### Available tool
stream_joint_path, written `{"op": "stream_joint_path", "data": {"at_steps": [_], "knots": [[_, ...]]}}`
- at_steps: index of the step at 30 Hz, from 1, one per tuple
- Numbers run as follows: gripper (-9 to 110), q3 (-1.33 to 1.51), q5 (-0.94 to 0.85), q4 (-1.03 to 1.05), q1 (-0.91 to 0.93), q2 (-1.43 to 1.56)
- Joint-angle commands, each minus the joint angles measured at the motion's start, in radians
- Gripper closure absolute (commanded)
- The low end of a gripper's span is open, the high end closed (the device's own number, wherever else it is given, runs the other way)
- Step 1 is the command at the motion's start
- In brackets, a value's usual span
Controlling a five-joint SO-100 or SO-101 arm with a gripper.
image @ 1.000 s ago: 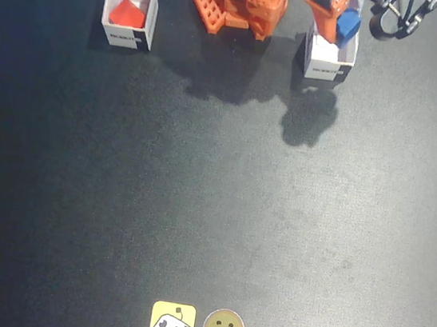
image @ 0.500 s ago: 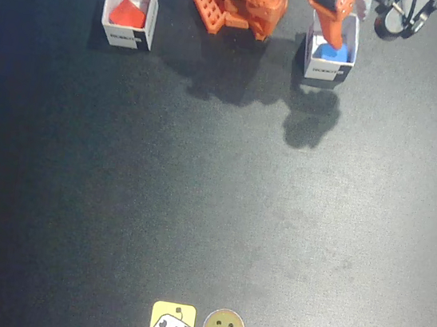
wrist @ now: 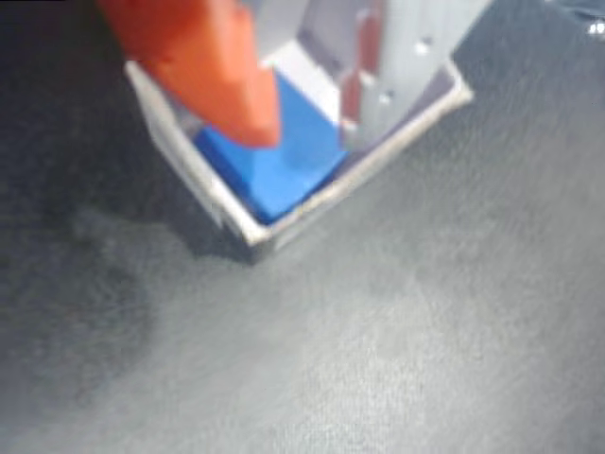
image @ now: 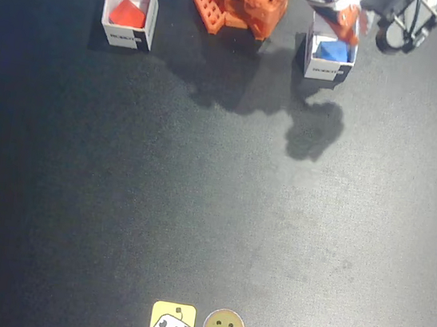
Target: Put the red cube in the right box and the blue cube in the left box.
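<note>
Blue cube (image: 332, 50) now dropped inside white box (image: 329, 59) at right of fixed view, no longer carried; gripper (wrist: 307, 118) released, jaws apart, raised above that box w/ cube lying between; red cube (image: 127, 13) inside other white box (image: 129, 13) at left; both boxes on dark bench (image: 214, 195)

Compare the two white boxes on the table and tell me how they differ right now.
The box at the left of the fixed view holds the red cube; the box at the right holds the blue cube. The left one stands clear of the arm; the gripper hangs over the right one, jaws apart. Both are white, open-topped, with a dark strip low on one side.
</note>
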Motion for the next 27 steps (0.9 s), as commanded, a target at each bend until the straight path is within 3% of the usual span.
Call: {"op": "stream_joint_path", "data": {"at_steps": [1,18,27], "knots": [[99,-0.084,-0.005,-0.035,0.015,-0.086],[100,-0.166,0.023,-0.155,0.184,-0.276],[100,-0.173,0.011,-0.095,0.460,-0.227]]}}
